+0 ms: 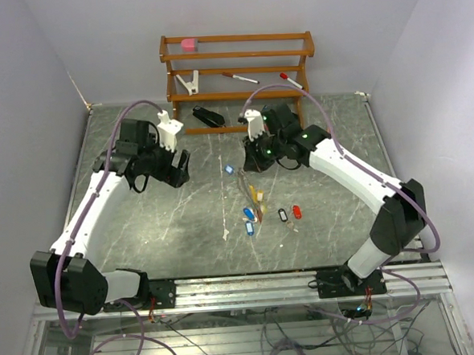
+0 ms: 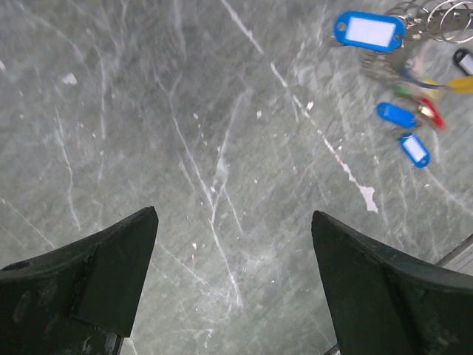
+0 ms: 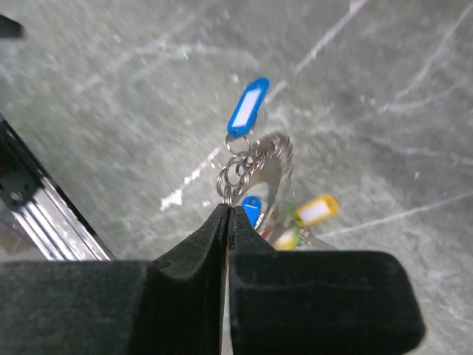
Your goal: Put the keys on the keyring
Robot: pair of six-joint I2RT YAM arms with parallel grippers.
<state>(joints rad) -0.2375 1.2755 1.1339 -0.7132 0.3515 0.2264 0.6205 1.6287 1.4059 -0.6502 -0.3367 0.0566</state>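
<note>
right end effector (image 3: 228, 210) pinched shut on keyring (image 3: 277, 139), blue key (image 3: 247, 107) dangling just beyond its tips; left end effector (image 2: 233, 214) wide, well apart.

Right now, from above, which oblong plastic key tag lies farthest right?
The red oblong plastic tag, beside the black tag; all others lie further left.

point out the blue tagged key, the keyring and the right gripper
blue tagged key (image 3: 247, 107): right wrist view, middle of its white label
keyring (image 3: 233, 180): right wrist view, wire loops just above the fingertips
right gripper (image 3: 228, 210): right wrist view, where its shut fingertips meet
</note>
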